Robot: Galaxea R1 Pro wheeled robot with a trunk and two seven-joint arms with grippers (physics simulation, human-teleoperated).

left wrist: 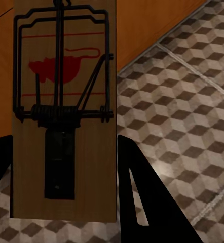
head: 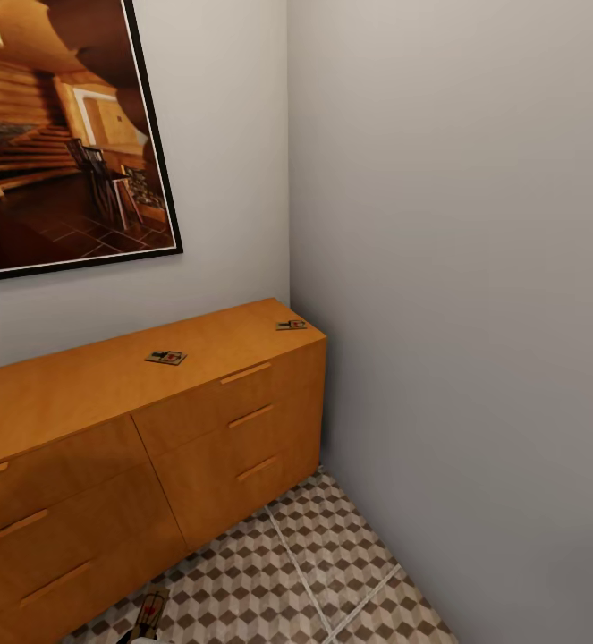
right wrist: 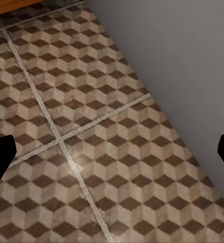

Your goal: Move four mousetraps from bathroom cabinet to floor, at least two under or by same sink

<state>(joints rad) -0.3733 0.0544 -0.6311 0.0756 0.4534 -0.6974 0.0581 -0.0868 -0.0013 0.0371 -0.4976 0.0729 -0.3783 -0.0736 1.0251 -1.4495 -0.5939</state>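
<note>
Held trap (left wrist: 64,111): clamped in the left pincer (left wrist: 66,202), long axis along its fingers, spring end outward, above the floor (left wrist: 183,101).
Other traps: one (head: 165,358) mid-cabinet (head: 81,394), one (head: 291,325) at its wall-end corner.
Right pincer (right wrist: 112,152): spread, nothing between its fingers.

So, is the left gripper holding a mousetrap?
Yes, the mousetrap sits between the left gripper fingers, above the tiled floor.
</note>
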